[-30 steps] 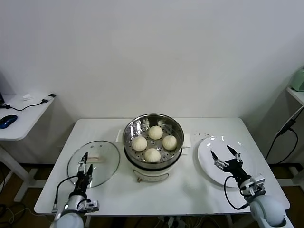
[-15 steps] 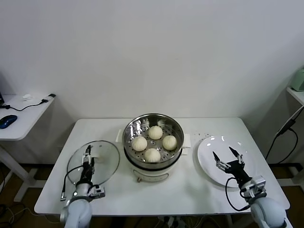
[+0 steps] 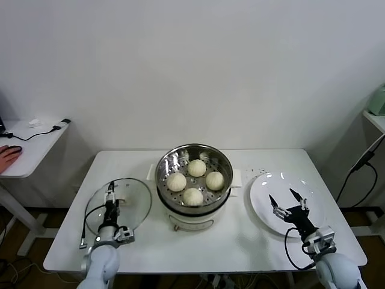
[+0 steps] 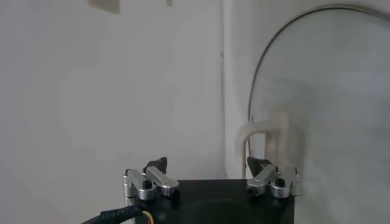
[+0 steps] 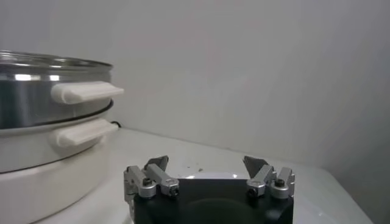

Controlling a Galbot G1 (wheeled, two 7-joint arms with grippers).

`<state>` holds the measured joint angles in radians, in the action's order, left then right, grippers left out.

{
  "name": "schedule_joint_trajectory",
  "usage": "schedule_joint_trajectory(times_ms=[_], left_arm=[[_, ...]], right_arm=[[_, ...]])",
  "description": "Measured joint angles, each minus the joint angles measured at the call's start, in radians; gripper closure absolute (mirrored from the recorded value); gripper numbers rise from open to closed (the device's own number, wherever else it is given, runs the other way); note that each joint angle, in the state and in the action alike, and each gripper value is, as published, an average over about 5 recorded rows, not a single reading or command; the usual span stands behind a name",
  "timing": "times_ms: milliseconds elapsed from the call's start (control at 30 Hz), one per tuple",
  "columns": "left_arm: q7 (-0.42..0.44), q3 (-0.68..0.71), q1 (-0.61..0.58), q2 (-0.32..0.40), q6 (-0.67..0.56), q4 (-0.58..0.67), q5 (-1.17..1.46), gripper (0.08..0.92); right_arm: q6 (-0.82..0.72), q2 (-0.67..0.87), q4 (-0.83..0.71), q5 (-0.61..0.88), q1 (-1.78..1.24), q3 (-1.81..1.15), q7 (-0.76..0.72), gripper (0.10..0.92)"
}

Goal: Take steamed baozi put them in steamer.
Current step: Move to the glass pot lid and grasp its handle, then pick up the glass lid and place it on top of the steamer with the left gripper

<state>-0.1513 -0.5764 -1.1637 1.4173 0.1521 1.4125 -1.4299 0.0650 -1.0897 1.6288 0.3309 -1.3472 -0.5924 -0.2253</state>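
The steamer (image 3: 194,208), a shiny steel pot on a cream base, stands mid-table with several cream-white steamed baozi (image 3: 192,196) on its perforated tray. In the right wrist view its steel wall (image 5: 42,91) and white handles show to one side. My left gripper (image 3: 110,197) hangs over the glass lid, open and empty, and its own view (image 4: 207,162) shows the lid's handle (image 4: 268,131) just beyond one finger. My right gripper (image 3: 281,195) is open and empty above the white plate (image 3: 264,186), as its own view (image 5: 206,160) also shows.
The glass lid (image 3: 135,208) lies flat on the table left of the steamer. The bare white plate sits to the steamer's right, near the table's right edge. A side desk (image 3: 30,150) with a hand on it stands at far left.
My left gripper has moved forward over the lid and turned only slightly. The right gripper has drawn back slightly over the plate. A hand now covers the mouse on the side desk.
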Motion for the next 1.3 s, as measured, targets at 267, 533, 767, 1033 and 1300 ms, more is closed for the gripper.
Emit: schedule_joint_trajectory(times_ms=[267,533,767,1033,1300], left_arm=[[-0.014,-0.002,0.03,-0.009,-0.01,-0.042,0.041,0.232],[-0.007,-0.009,0.029,-0.015,-0.052,-0.054,0.071,0.455],[-0.007,-0.013,0.021,-0.024,-0.079,-0.044,0.092,0.663],[-0.001,-0.025,-0.011,-0.05,-0.087,0.017,0.129,0.846],[0.016,-0.047,-0.094,-0.116,-0.06,0.181,0.19,0.852]], right_arm=[[0.008,-0.008,-0.006,-0.01,-0.002,-0.012,-0.005,0.203],[0.014,-0.012,-0.017,-0.021,0.003,-0.017,-0.011,0.203],[0.017,-0.016,-0.024,-0.028,0.008,-0.02,-0.013,0.203],[0.016,-0.008,-0.028,-0.023,0.017,-0.022,-0.015,0.203],[0.014,0.004,-0.038,-0.019,0.038,-0.014,-0.011,0.203]])
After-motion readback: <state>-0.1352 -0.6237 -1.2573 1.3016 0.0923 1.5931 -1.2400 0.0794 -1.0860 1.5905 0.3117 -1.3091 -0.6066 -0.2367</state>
